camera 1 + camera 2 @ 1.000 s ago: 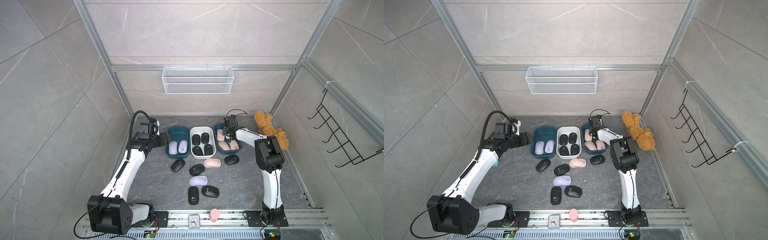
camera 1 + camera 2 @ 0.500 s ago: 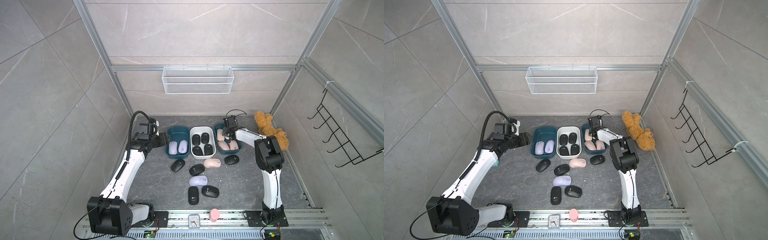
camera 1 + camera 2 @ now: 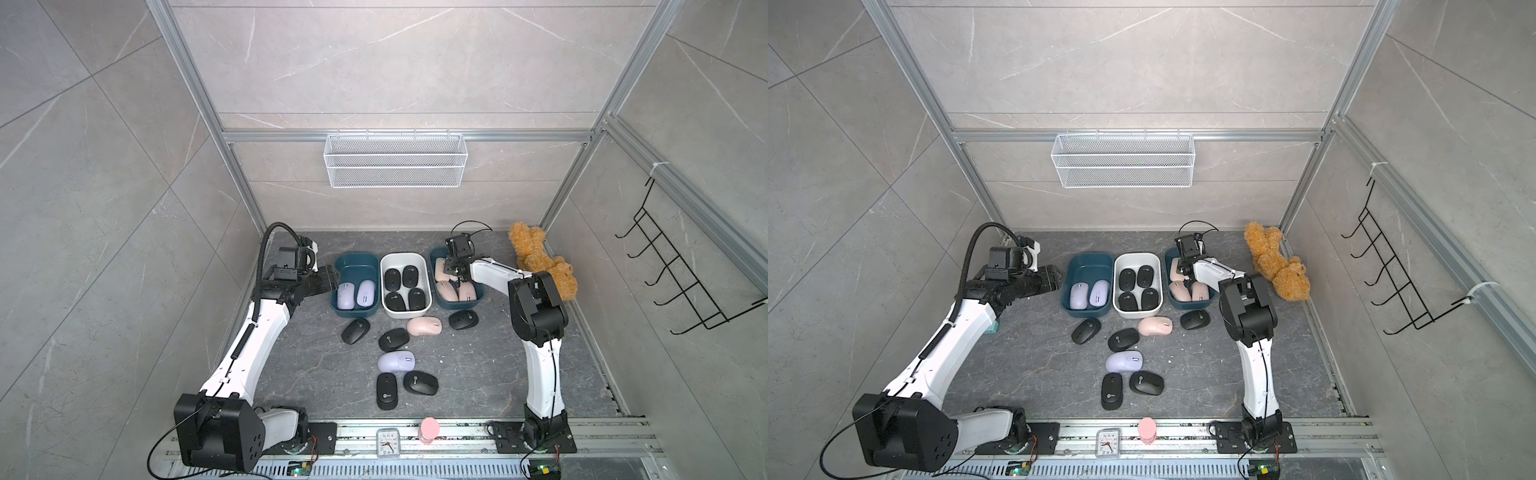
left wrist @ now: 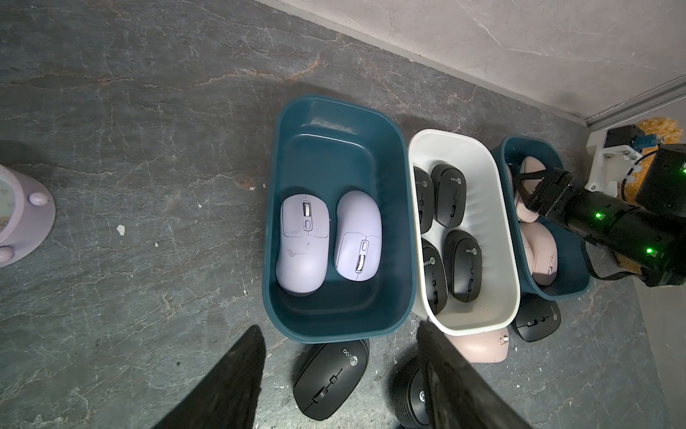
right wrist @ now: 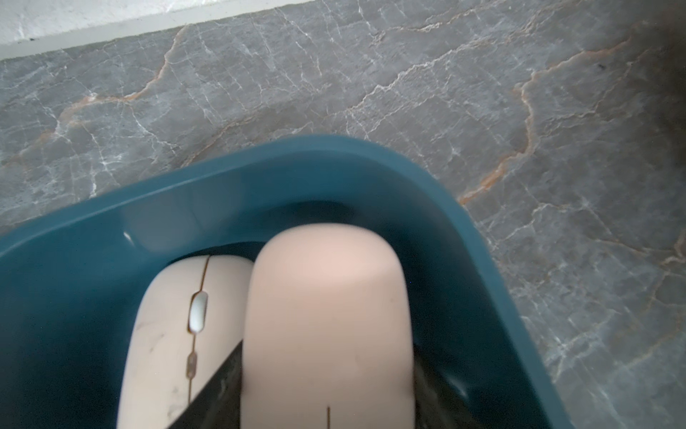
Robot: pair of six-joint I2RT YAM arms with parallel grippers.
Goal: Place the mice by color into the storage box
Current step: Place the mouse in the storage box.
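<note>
We find three bins set side by side along the far edge of the tabletop point(image 3: 478, 374). The right gripper point(image 5: 324, 390) sits inside the right teal bin point(image 5: 260, 163), its jaws clamped on the flanks of the held pink mouse point(image 5: 326, 304). We cannot tell whether that mouse touches the bin floor. A second pink mouse point(image 5: 178, 334) lies just beside it in the same bin, and further pink mice point(image 3: 451, 291) lie at that bin's near end. The left gripper point(image 4: 339, 334) hovers just beside the left teal bin point(image 4: 334, 111), on the side toward the tabletop's left edge, jaws apart with nothing between them. That bin holds two lilac mice point(image 4: 302, 245) side by side at its near end. The white bin point(image 3: 403, 257), between the two teal ones, holds four black mice point(image 3: 409, 276). On the middle of the tabletop, toward the near edge, lie a loose pink mouse point(image 3: 424, 325), a loose lilac mouse point(image 3: 397, 360) and five loose black mice point(image 3: 355, 331).
</note>
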